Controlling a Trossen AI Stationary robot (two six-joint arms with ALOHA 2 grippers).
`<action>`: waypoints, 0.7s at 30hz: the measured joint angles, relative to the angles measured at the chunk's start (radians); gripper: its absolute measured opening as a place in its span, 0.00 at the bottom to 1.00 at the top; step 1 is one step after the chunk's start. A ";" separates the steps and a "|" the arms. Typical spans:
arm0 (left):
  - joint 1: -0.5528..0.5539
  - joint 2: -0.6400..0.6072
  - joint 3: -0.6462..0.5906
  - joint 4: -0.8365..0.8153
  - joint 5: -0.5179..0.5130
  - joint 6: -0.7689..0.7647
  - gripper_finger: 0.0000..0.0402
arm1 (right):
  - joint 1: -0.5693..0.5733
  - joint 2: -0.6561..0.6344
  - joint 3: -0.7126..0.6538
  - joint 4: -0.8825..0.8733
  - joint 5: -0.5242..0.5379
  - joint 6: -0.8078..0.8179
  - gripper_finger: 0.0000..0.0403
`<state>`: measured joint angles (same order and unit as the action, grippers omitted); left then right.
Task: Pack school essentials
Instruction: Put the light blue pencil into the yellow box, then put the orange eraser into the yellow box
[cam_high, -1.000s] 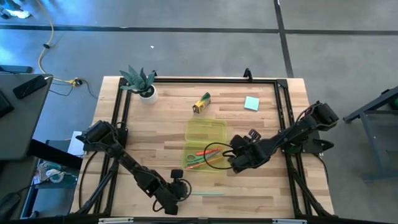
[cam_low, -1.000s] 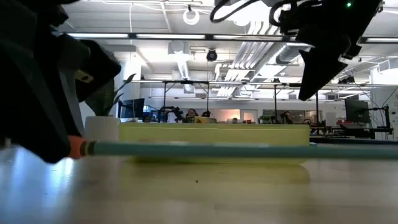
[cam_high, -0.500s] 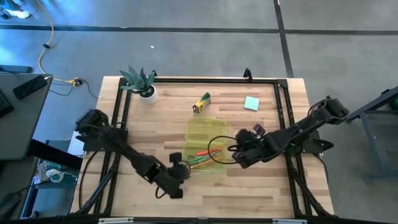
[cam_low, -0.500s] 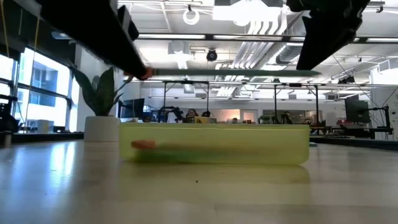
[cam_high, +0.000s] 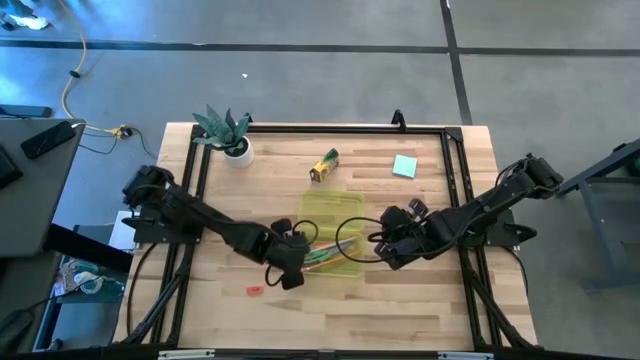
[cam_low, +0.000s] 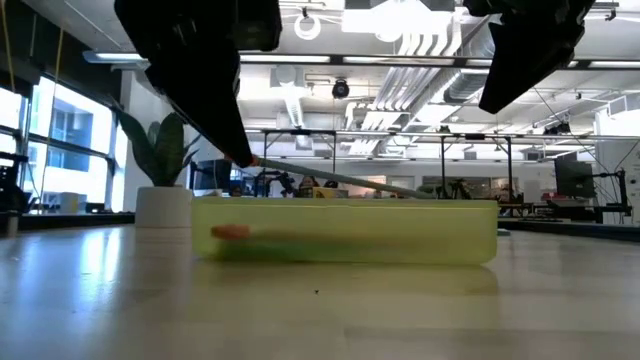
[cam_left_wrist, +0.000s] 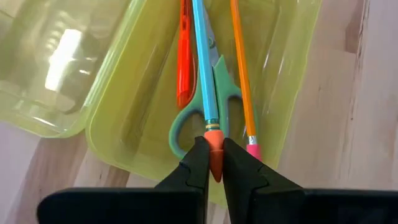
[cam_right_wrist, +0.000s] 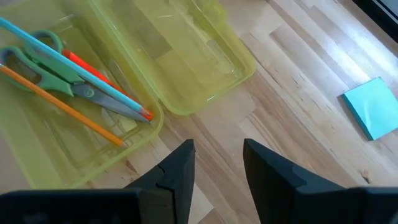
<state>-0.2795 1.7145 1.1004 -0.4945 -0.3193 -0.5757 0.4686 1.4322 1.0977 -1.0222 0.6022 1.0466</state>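
A slim blue pencil (cam_left_wrist: 200, 59) with an orange-red end is clenched by the left claw (cam_left_wrist: 211, 163) over the yellow-green case (cam_left_wrist: 130, 118), above scissors (cam_left_wrist: 217, 93); the right claw (cam_right_wrist: 214, 163) is held released, empty; no writing is legible.

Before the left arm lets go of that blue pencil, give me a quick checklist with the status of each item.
1. Left gripper shut on the blue pencil at its orange end: ok.
2. Pencil lined up over the yellow-green case, above the scissors: ok.
3. Pencil tip down inside the case: cannot tell; the low view shows it slanting over the rim.
4. Right gripper open, empty, beside the case: ok.
5. Everything packed: not ok; crayon box, teal notepad and a small red item lie outside.
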 joint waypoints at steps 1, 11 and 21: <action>0.009 0.000 0.000 -0.004 0.019 0.002 0.04 | 0.000 0.000 0.000 -0.001 0.000 0.000 0.32; 0.073 0.000 -0.007 -0.001 0.111 0.011 0.06 | 0.000 0.000 0.000 -0.003 0.000 0.000 0.32; 0.089 0.000 -0.007 0.047 0.159 0.066 0.25 | 0.000 0.000 0.000 -0.006 0.000 0.000 0.32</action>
<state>-0.1902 1.7145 1.0931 -0.4478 -0.1606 -0.5098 0.4686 1.4327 1.0977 -1.0283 0.6022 1.0466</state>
